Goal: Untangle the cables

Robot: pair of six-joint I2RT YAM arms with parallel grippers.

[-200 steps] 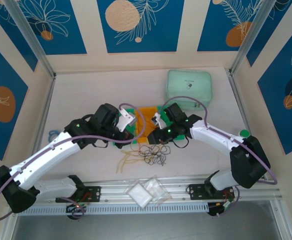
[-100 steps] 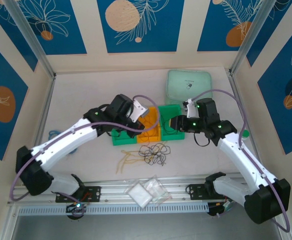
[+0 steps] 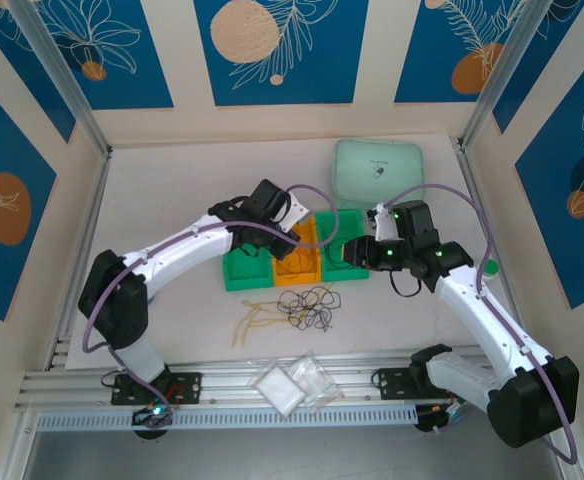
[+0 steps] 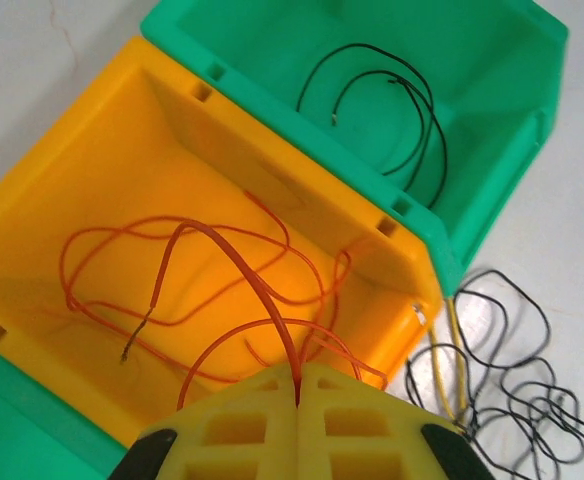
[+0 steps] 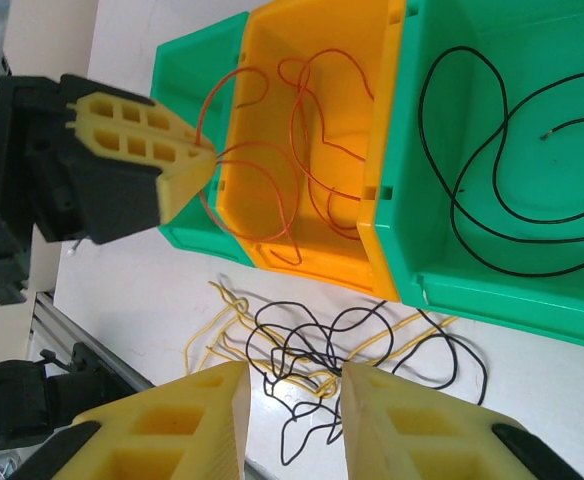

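White arms (image 3: 487, 315), black joints (image 3: 112, 290), purple cables (image 3: 434, 184), yellow claw fingers (image 5: 212, 410).

1. Setting: enclosed robot laboratory work cell.
2. Silver aluminium extrusion posts (image 3: 62, 80) and slotted aluminium base rail (image 3: 222, 382) frame the cell.
3. Cream wall panels with blue leaf-print inserts (image 3: 272, 50) stand on 3 sides.
4. 2 white jointed robot arms, left (image 3: 182, 243) and right (image 3: 482, 312), rise from the rail.
5. Pale matte tabletop (image 3: 172, 190).

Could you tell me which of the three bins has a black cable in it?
The green bin on the right arm's side, next to the orange bin: a black cable lies looped on its floor, whereas the orange bin holds orange cables.
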